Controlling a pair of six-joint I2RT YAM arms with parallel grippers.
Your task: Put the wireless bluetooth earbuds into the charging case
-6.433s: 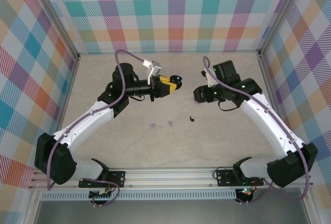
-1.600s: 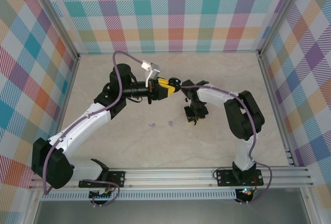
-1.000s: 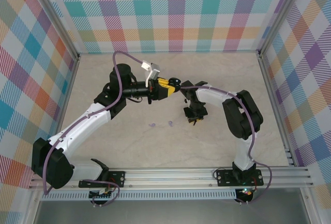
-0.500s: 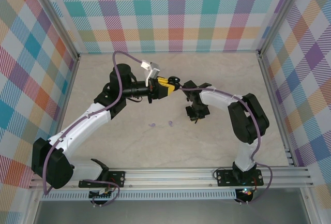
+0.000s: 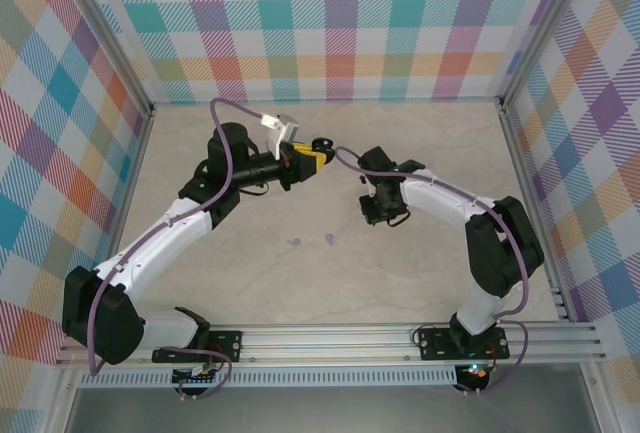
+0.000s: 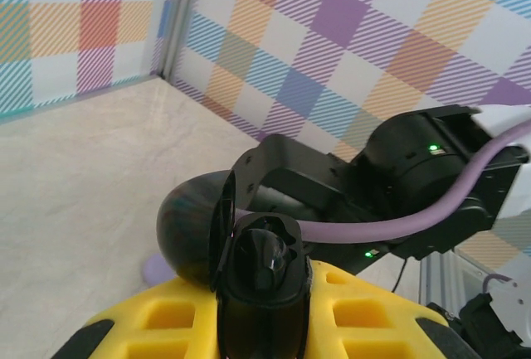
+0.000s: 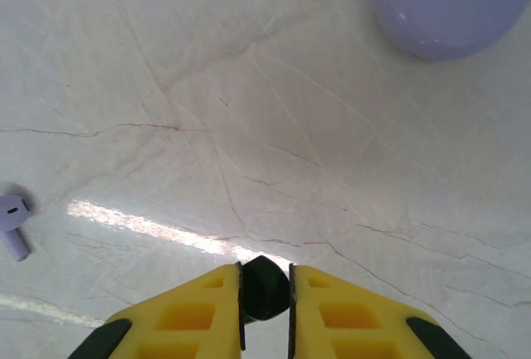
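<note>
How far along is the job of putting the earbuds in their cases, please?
Done: the black case stands open in the left fingers. In hand: the right fingers pinch a black bud, not yet at the case. Left: seating it, then both lilac buds lying on the table. Whether the black case already holds a bud is unclear.

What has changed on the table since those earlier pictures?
The right gripper came down, shut on the black earbud lying on the table and lifted it. The left gripper, holding the open black case, shifted slightly left and farther away. The two lilac earbuds stayed put.
</note>
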